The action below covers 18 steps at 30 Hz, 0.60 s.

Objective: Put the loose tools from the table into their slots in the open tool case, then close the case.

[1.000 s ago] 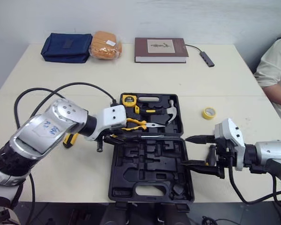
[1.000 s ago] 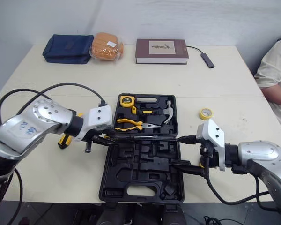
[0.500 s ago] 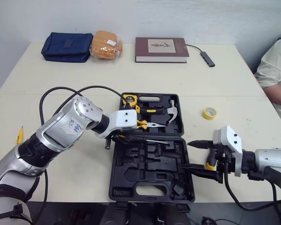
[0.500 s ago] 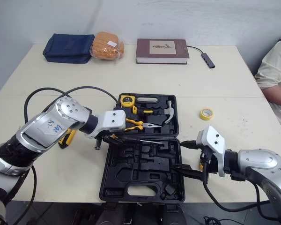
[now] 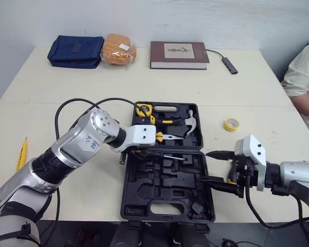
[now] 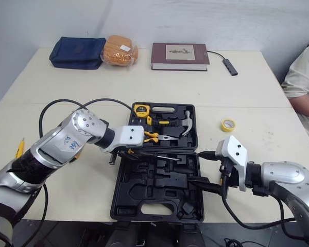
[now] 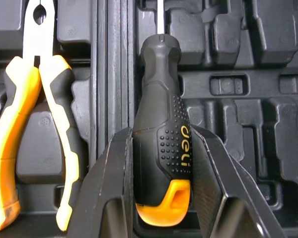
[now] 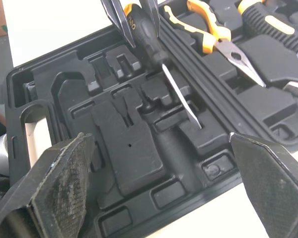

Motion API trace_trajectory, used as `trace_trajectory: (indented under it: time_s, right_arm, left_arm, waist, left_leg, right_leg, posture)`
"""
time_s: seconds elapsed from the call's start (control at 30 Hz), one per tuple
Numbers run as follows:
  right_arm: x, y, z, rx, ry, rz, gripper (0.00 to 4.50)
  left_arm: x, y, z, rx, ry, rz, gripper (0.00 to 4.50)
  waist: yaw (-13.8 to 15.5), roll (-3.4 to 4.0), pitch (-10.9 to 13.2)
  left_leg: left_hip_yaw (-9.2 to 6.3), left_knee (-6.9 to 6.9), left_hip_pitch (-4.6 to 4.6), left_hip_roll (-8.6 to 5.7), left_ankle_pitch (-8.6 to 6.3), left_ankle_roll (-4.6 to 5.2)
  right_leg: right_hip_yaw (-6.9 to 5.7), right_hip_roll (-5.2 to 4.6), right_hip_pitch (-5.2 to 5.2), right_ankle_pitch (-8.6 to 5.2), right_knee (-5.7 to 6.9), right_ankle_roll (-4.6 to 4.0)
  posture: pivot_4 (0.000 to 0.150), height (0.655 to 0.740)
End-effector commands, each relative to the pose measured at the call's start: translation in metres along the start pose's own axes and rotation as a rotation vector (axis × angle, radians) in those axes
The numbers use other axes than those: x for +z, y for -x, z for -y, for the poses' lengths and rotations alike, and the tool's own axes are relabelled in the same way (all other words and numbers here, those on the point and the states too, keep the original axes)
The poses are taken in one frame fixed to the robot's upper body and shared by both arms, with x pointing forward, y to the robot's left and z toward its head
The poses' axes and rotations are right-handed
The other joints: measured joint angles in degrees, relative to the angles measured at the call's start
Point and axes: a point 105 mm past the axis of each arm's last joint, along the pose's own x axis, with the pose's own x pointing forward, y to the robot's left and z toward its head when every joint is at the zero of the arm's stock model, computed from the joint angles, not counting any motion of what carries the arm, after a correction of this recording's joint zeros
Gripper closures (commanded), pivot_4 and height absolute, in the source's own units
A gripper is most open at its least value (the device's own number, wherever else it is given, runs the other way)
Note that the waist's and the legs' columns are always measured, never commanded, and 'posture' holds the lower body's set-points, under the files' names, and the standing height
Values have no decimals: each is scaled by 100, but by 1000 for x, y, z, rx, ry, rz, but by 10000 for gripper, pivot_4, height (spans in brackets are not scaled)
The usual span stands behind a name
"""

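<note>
The black tool case (image 5: pixel 144 181) lies open in the middle of the table. Its far half holds yellow pliers (image 5: pixel 162 137), a hammer (image 5: pixel 188 121) and a tape measure (image 5: pixel 142 109). My left gripper (image 5: pixel 142 151) is shut on the black-and-yellow handle of a screwdriver (image 7: pixel 161 134). It is low, just on the near side of the hinge line, with the shaft (image 5: pixel 170 156) pointing right across the near half's empty slots. The pliers (image 7: pixel 20 124) lie just beside it. My right gripper (image 5: pixel 216 169) stands open at the near half's right edge, one finger above the other, with nothing between them. A yellow-handled tool (image 5: pixel 230 180) lies partly hidden behind it.
A yellow tape roll (image 5: pixel 230 124) lies right of the case. A yellow pencil-like item (image 5: pixel 21 153) lies near the left edge. Along the far side are a blue pouch (image 5: pixel 74 51), a bag of bread (image 5: pixel 118 49), a book (image 5: pixel 179 54) and a cabled hub (image 5: pixel 227 65). A person's arm (image 5: pixel 303 77) is at the right.
My left arm has carried the screwdriver a little rightward and down, from along the hinge line to the near half's top slots. The right gripper has barely moved and stays open.
</note>
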Motion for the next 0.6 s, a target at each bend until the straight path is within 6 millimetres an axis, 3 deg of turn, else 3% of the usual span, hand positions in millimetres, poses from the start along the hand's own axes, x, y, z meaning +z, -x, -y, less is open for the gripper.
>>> trace_trajectory:
  time_s: [0.03,0.07,0.13,0.3,0.5,0.6]
  right_arm:
    - [9,0,-4,14,35,35,0]
    - [9,0,-5,16,35,35,0]
    - [8,0,-5,18,34,35,0]
    - [6,-1,-3,14,39,36,0]
    - [11,-2,-1,23,56,58,0]
    - [14,-4,0,32,63,67,0]
  left_arm:
    - [-3,4,1,-1,-27,-5,36455]
    - [-3,5,1,2,-25,2,28455]
    - [-2,7,0,11,-33,15,22318]
    - [-2,12,-5,31,30,103,239]
    - [4,23,-14,67,95,403,239]
    - [-1,22,-21,127,98,550,9885]
  waist:
    - [0,0,0]
    - [-1,0,0]
    - [-1,0,0]
    - [4,0,0]
    - [-7,0,0]
    - [-15,0,0]
  left_leg:
    - [-1,1,0,1,0,0]
    - [-1,1,0,1,0,0]
    - [-1,1,0,1,0,0]
    - [-2,16,0,1,0,0]
    - [-4,20,1,1,-1,1]
    - [-3,21,2,1,-1,1]
  right_leg:
    - [0,0,0,0,0,0]
    - [0,0,0,0,1,0]
    - [0,0,0,0,2,0]
    - [1,-3,0,0,3,0]
    - [1,-6,-1,0,4,-1]
    - [0,-6,-1,0,5,0]
  posture:
    - [1500,7400]
    - [1500,7400]
    - [1500,7400]
    - [1500,7400]
    - [1500,7400]
    - [1500,7400]
